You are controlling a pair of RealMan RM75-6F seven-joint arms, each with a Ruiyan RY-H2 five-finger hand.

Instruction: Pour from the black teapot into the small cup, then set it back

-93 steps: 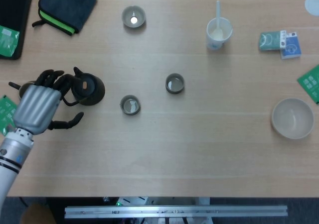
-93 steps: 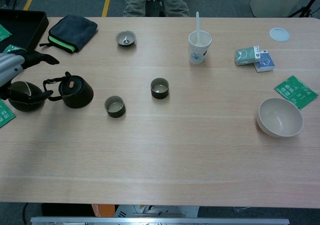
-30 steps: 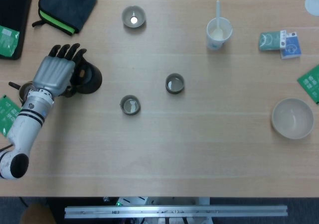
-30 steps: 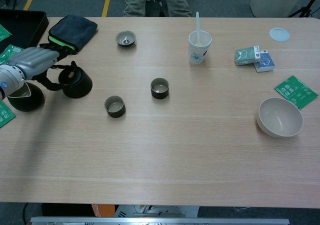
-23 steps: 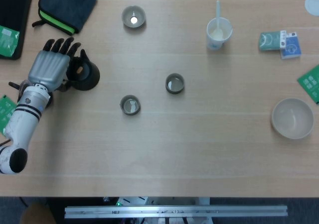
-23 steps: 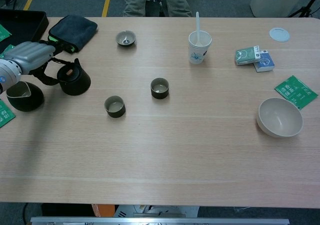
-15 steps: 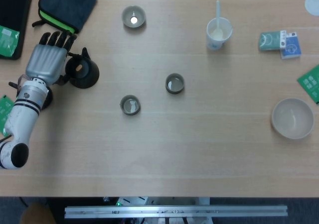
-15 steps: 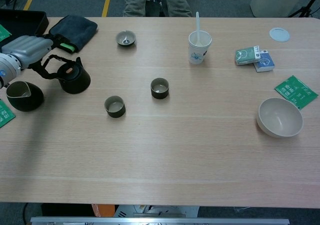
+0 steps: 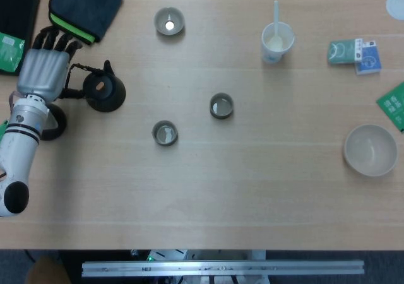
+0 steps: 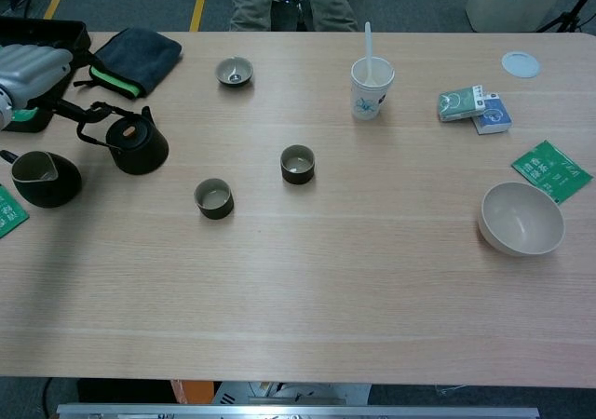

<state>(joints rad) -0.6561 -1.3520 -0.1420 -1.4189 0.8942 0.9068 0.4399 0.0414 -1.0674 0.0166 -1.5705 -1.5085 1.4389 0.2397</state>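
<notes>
- My left hand (image 9: pixel 43 69): far left of frame, fingers extended side by side, whether gripping the handle I cannot tell.
- Black teapot (image 9: pixel 103 92): on the bench just right of that hand, handle toward it.
- Small cup (image 9: pixel 164 133): lower right of teapot, apart.
- Right hand: unseen.

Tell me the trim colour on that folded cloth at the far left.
Bright green, along the edge of the dark cloth; the head view shows it best.
</notes>
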